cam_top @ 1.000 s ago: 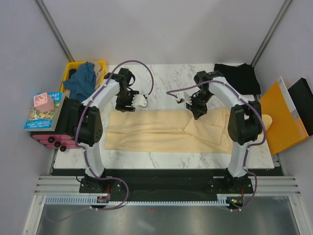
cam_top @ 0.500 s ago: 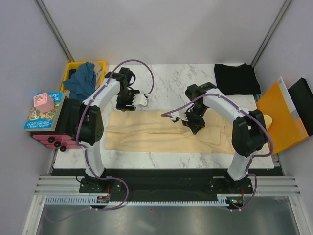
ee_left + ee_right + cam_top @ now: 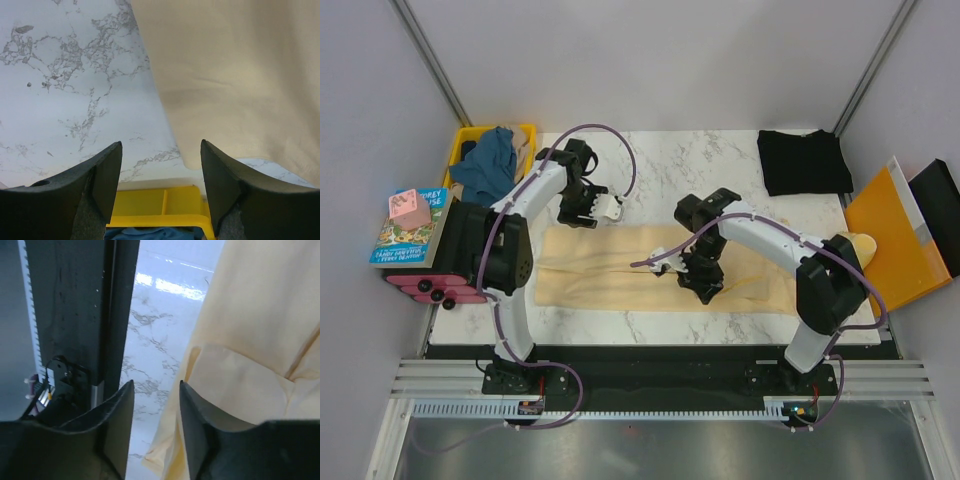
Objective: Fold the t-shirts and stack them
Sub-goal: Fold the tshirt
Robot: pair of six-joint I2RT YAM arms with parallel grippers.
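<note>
The pale cream-yellow t-shirt (image 3: 610, 270) lies spread across the middle of the marble table (image 3: 670, 165). My right gripper (image 3: 705, 288) hovers over its front middle part, open with nothing between the fingers (image 3: 156, 383). In the right wrist view a folded edge of the cream shirt (image 3: 250, 370) lies just beside the jaws. My left gripper (image 3: 578, 212) hangs open above the shirt's back left edge (image 3: 161, 145), holding nothing; the cream cloth (image 3: 240, 75) lies beside it. The black t-shirt (image 3: 805, 160) lies at the back right. The teal-blue t-shirt (image 3: 488, 162) sits crumpled in the yellow crate (image 3: 525, 132).
An orange folder (image 3: 885, 240) and a black flat case (image 3: 938, 205) lie off the table's right edge. Books with a pink box (image 3: 410, 215) are stacked at the left. The table's dark front edge (image 3: 75, 315) runs close by the right gripper.
The right gripper moved left and toward the front across the cream shirt, then opened from shut and let go of the cloth. The left arm stayed still.
</note>
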